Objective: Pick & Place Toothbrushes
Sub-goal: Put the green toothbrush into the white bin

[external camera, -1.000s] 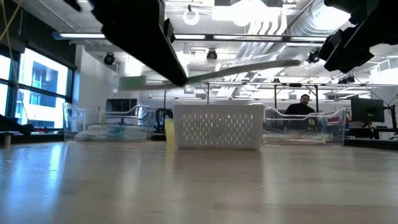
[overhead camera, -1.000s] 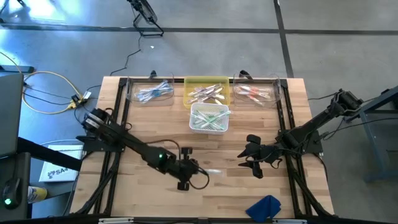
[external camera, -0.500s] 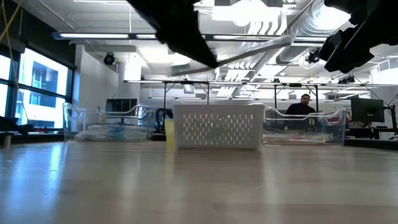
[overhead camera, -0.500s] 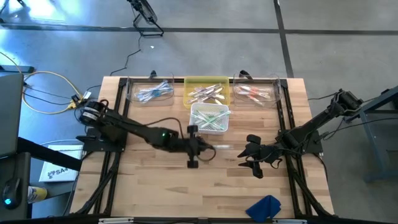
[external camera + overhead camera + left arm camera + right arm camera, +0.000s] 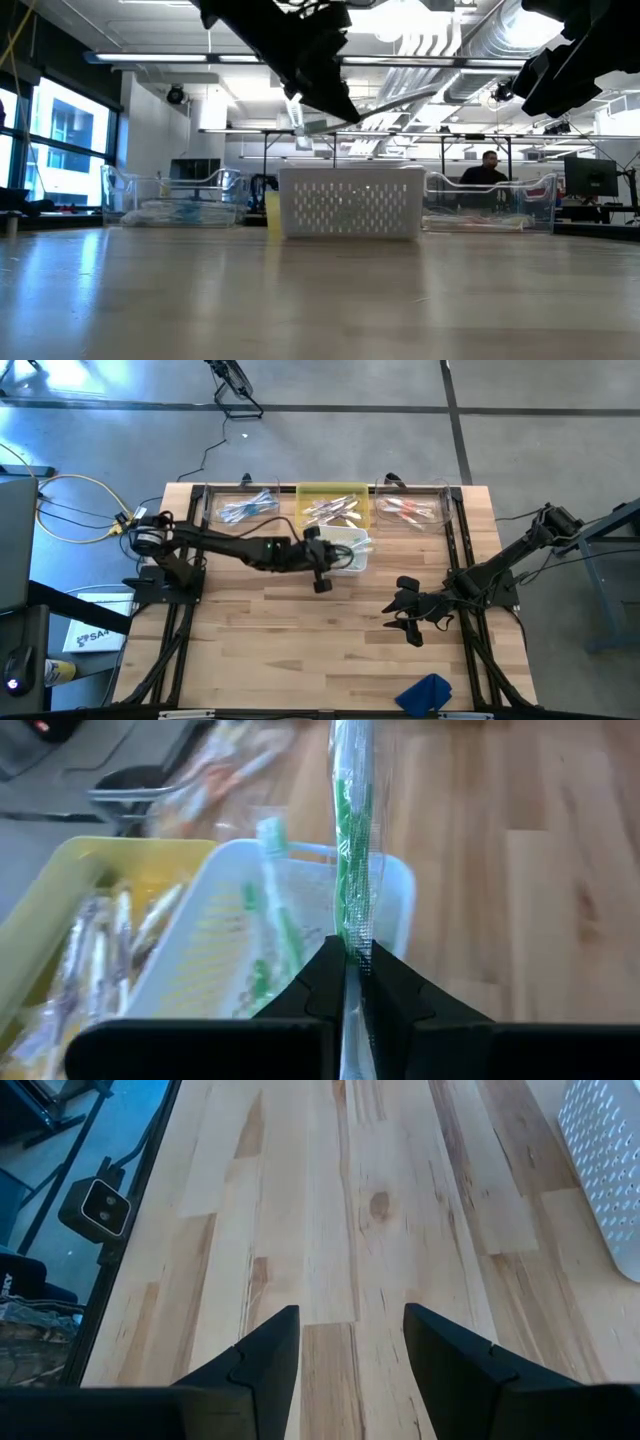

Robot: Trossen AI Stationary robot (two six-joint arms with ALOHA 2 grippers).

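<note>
**Sorting nearly done: one green toothbrush held over the white basket**

- Table (image 5: 330, 650): we find the near half bare wood, no loose brushes on it; the sorting looks close to finished, in our judgement. Ample room in front; a blue cloth (image 5: 427, 691) lies at the near edge.
- Back row: clear bin (image 5: 240, 510), yellow bin (image 5: 333, 508), clear bin (image 5: 412, 510), all holding toothbrushes and crowded against the far edge.
- White basket (image 5: 340, 550): just before the yellow bin, holding green brushes.
- Left gripper (image 5: 346, 972): clamped on a wrapped green toothbrush (image 5: 351, 840), above the basket's near rim; release remains.
- Right gripper (image 5: 345, 1342): spread apart, empty, parked over bare wood well right of the basket.
- Brush counts per bin: too small to tell.
</note>
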